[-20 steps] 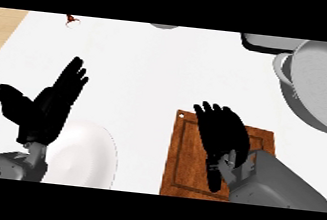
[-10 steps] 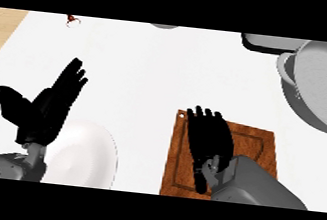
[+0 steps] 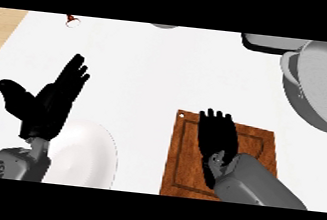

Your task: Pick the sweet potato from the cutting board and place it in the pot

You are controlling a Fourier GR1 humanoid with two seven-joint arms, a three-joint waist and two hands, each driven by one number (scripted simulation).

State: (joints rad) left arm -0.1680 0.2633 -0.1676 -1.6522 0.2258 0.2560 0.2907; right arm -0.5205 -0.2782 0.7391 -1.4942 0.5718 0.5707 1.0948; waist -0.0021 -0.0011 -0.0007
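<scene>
A: where's the sweet potato? need its long axis and heading

B: can't see it; right hand (image 3: 217,138) lies flat over the middle of the cutting board (image 3: 256,142), palm down, fingers straight and pointing to the far edge; if the potato is on the board it's under the hand or the forearm; axis and direction can't be told from the head view

A: is the hand around anything?

B: doesn't look like it; fingers extended, not curled; nothing visibly pinched; thumb sits low near the wrist

A: board orientation?

B: brown wood, long side running away from the robot; small hole at its far left corner; near end is cut by the lower edge of the view

A: pot?

B: grey pot (image 3: 324,88) at the far right, well apart from the board, partly cut by the view's edge; what shows of its inside is bare; a dark-rimmed grey item (image 3: 270,43) just behind it

A: left side?

B: left hand (image 3: 44,107) rests open at the left, fingers up, thumb out to the side; holds nothing; white plate (image 3: 91,154) just beside it, partly behind the wrist; small red thing (image 3: 72,20) at the far left of the counter (image 3: 141,69)
</scene>
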